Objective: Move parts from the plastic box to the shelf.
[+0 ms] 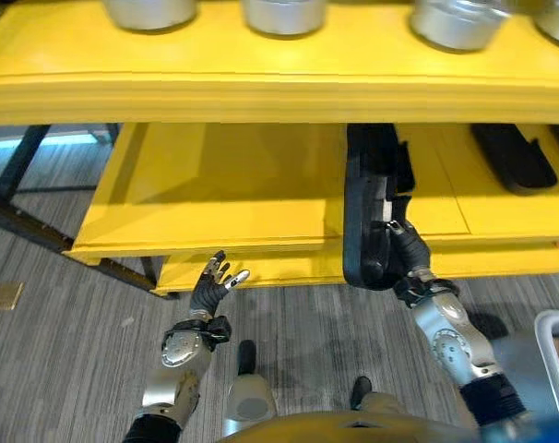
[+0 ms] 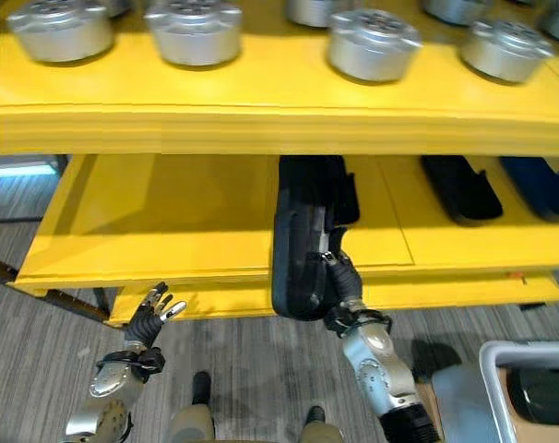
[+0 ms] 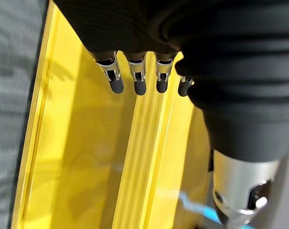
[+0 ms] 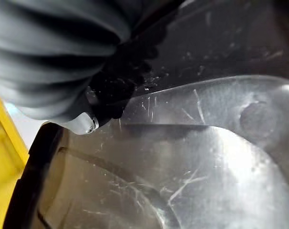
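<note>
We were in what looked like a workshop or a factory storeroom. A yellow shelf rack of flat metal decks on dark steel legs stood before us. Its top deck carried a row of round machined metal parts, and the deck below held long black moulded parts laid side by side. Grey striped flooring ran under the rack, and a pale plastic box sat at our lower right.
</note>
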`<state>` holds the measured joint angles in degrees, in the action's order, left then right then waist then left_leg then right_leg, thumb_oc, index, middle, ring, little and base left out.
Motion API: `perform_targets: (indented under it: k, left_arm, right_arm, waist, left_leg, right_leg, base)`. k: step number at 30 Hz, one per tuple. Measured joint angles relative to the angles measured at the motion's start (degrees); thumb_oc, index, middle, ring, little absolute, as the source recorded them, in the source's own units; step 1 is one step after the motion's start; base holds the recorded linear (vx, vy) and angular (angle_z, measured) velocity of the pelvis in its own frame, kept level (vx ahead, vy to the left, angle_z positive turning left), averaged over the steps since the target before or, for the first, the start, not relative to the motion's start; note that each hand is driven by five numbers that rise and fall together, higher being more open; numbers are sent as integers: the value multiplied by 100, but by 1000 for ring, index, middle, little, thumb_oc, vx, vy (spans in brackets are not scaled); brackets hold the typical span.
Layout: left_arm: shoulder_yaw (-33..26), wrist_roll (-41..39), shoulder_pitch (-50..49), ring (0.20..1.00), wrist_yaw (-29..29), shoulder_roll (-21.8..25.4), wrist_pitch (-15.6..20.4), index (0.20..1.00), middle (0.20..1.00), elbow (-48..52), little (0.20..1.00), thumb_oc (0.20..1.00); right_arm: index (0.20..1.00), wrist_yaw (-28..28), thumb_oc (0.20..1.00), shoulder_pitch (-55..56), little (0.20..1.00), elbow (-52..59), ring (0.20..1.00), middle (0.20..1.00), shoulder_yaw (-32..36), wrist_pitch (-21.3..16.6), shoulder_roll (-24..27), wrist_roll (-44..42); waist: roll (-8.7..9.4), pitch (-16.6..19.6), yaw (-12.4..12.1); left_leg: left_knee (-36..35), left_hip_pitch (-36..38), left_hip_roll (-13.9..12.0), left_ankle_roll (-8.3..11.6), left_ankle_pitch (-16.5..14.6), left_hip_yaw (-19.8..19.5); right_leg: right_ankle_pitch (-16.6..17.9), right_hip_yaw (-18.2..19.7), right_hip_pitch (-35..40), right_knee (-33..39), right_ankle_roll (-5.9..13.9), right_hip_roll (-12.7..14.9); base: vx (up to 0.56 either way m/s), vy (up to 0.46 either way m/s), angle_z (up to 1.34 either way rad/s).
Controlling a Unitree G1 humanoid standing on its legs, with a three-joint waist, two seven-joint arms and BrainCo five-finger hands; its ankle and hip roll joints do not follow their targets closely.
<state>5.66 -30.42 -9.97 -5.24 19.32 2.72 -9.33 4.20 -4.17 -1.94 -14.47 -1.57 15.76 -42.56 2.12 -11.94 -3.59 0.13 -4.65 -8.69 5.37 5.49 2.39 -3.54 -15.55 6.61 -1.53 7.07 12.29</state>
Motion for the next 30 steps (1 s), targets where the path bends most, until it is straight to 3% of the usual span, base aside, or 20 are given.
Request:
perform_targets:
  k: [4, 9, 18, 25, 30]
  left_arm:
    - [4, -34, -91, 1000, -1, 13, -4, 1000, 1000, -4, 1000, 1000]
    - [12, -59, -14, 1000, -1, -3, -3, 1000, 1000, 8, 1000, 1000]
    - [211, -223, 106, 1000, -9, 289, -7, 1000, 1000, 113, 1000, 1000]
    - [330, -281, 239, 1000, -21, 657, 9, 1000, 1000, 148, 1000, 1000]
    - [682, -495, 542, 1000, -19, 763, 53, 1000, 1000, 176, 1000, 1000]
  right_arm:
    - [200, -1, 200, -251, 200, 2, 200, 200, -21, 2, 36, -2]
    - [200, 61, 200, -391, 200, 1, 200, 200, -73, 11, 127, -3]
    - [200, 360, 200, -1968, 200, -707, 200, 200, -231, 53, 46, -14]
    - [200, 961, 200, -3288, 200, -2000, 200, 200, -48, 47, 124, -233]
    - [200, 1300, 200, -4495, 200, -3066, 200, 200, 94, -8, 288, -262]
  waist:
    - [40, 9, -161]
    - [124, 23, -289]
    - [197, -20, -875]
    - [144, -173, -1155]
    - [-122, -642, -1157]
  left_leg:
    - [162, -51, 65, 5, -73, -96]
    - [406, -338, 104, 23, -143, -301]
    - [799, -956, 394, 27, -176, -650]
    - [1106, -1430, 527, -38, -224, -665]
    - [1531, -1841, 480, -131, -332, -609]
  right_leg:
    - [2, -134, 232, 234, 170, 19]
    - [0, -331, 268, 343, 179, -3]
    - [57, -772, 162, 366, 253, 131]
    - [62, -854, -157, 263, 272, 244]
    - [40, -713, -584, -125, 273, 287]
  base:
    - [102, 201, 16]
    - [71, 138, 20]
    - [4, 62, 27]
    - [-69, 26, 7]
    - [-73, 33, -7]
